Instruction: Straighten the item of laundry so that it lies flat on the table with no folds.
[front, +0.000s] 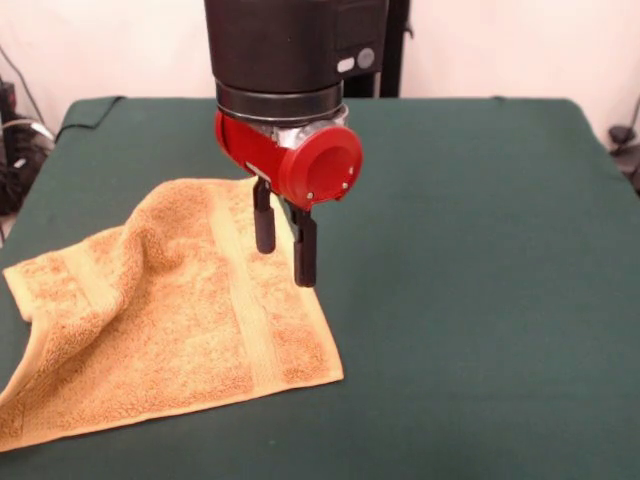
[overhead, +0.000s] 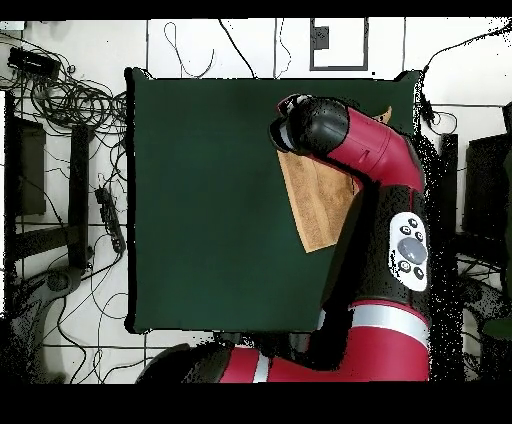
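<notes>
An orange towel lies rumpled at the desk's front left corner. The claw hangs spread and empty above its near right corner. Pinching only the raised fold risks dragging the towel off the desk.

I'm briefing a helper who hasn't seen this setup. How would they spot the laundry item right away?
Find the big dark green table. At its left side in the front view, below the red-and-black gripper, lies a small orange-tan terry towel. It is the only thing lying on the cloth, rumpled, with a flat woven band.
</notes>
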